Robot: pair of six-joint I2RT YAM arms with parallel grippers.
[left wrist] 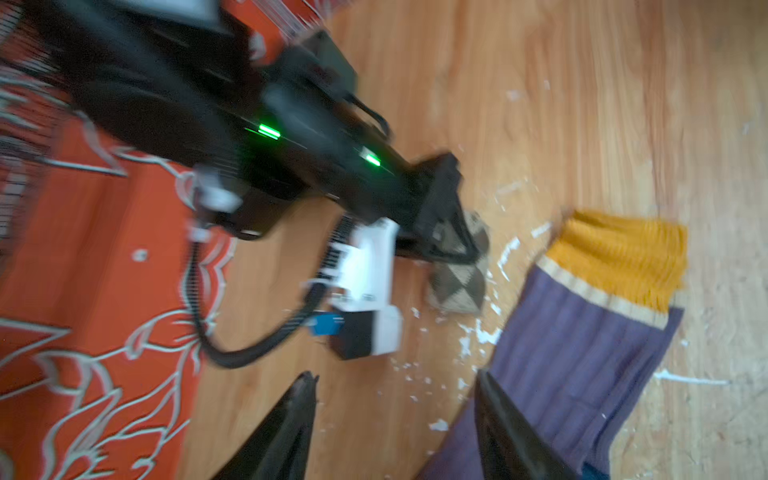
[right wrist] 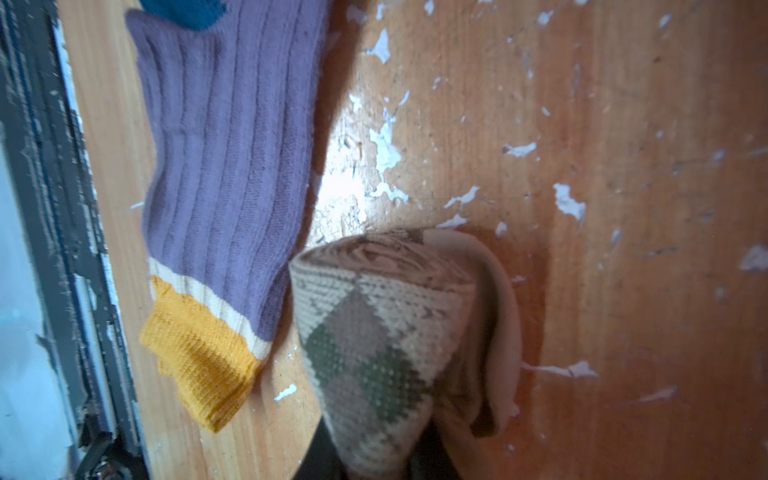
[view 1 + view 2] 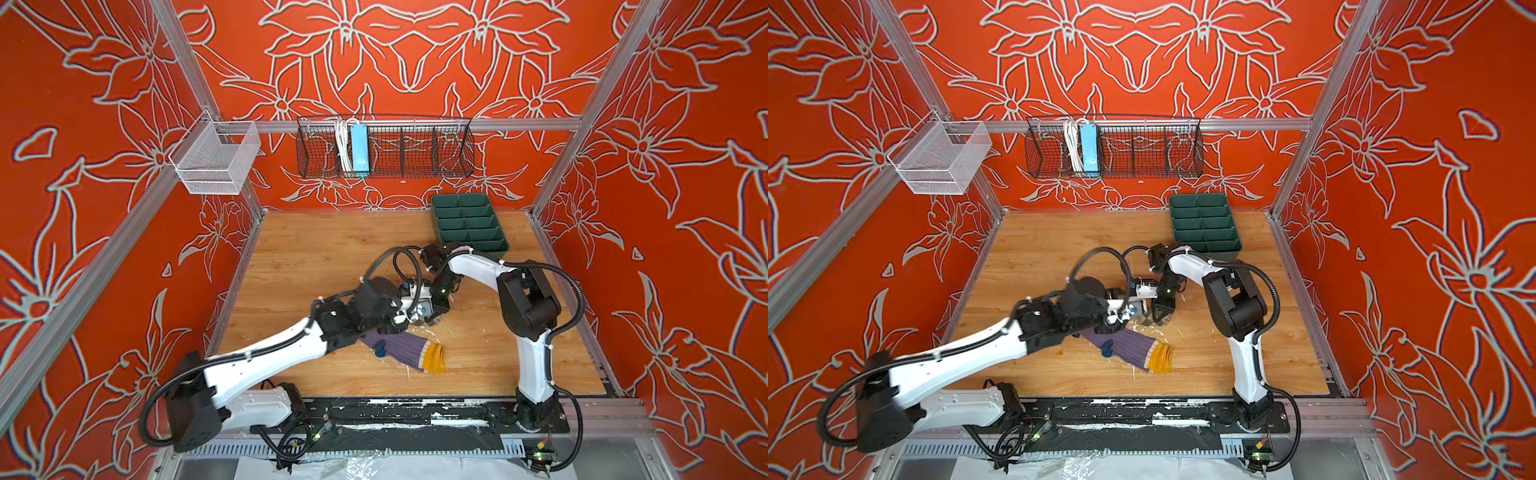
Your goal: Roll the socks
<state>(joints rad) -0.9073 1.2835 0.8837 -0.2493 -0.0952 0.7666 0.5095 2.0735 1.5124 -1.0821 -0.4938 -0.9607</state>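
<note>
Main risk: unrolling of the beige sock with brown-olive argyle diamonds [image 2: 374, 332], wound into a tight roll but with a loose plain flap hanging off one side in the right wrist view; likely to spring open on release without tucking that flap first. Second risk: snagging the ribbed purple sock with navy heel patch and mustard-yellow cuff [image 3: 405, 347], lying flat on the wooden tabletop [image 3: 311, 257] just beside the roll; easily dragged or bunched, with one finger [image 1: 507, 432] of the left pincer [image 1: 395, 376] poised over its edge. Third: collision, both wrists crowded close together mid-tabletop in both top views. Right pincer [image 3: 1156, 320] clenched on one end of the roll, pointing steeply down; roll low at the wood, resting or just lifted, cannot tell which. Right arm arched high, elbow up, forearm folded back toward the centre. Left pincer released, nothing between its fingers, held low; left arm sharply bent, elbow out to the left of its base at the near edge, forearm running diagonally back to the centre. Left wrist view blurred, so fine contact there not readable.
</note>
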